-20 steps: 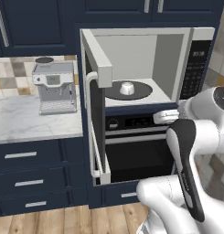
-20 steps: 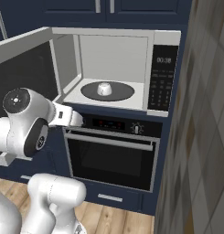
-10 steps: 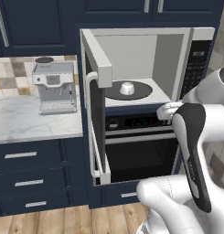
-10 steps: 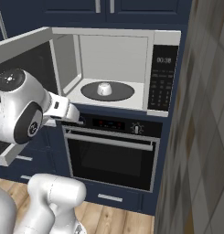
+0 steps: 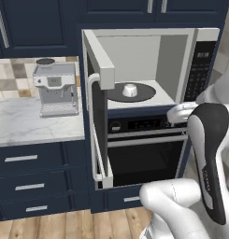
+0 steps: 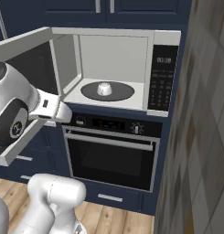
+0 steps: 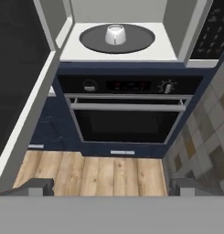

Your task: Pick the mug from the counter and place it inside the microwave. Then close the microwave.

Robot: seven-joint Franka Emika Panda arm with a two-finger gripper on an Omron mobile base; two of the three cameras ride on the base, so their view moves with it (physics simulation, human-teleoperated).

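Note:
The small white mug [image 5: 130, 90] [image 6: 104, 88] [image 7: 115, 34] stands on the dark round turntable inside the microwave [image 5: 200, 70] [image 6: 162, 77], free of any grip. The microwave door [image 5: 99, 116] [image 6: 22, 45] [image 7: 17, 91] is swung wide open to the left. My gripper [image 7: 111, 188] is open with nothing between its fingers, held back from the cavity and lower than the mug, looking at it from in front of the oven. The marble counter [image 5: 22, 126] lies left of the microwave.
A black oven [image 5: 144, 154] [image 6: 113, 155] [image 7: 127, 119] with a horizontal handle sits under the microwave. A silver coffee machine [image 5: 55, 88] stands on the counter. Navy drawers [image 5: 27, 186] are below it, and a tiled wall [image 6: 205, 137] closes the right side.
My arm has drawn back a little from the microwave and its elbow has risen. The mug stays on the turntable and the door stays open.

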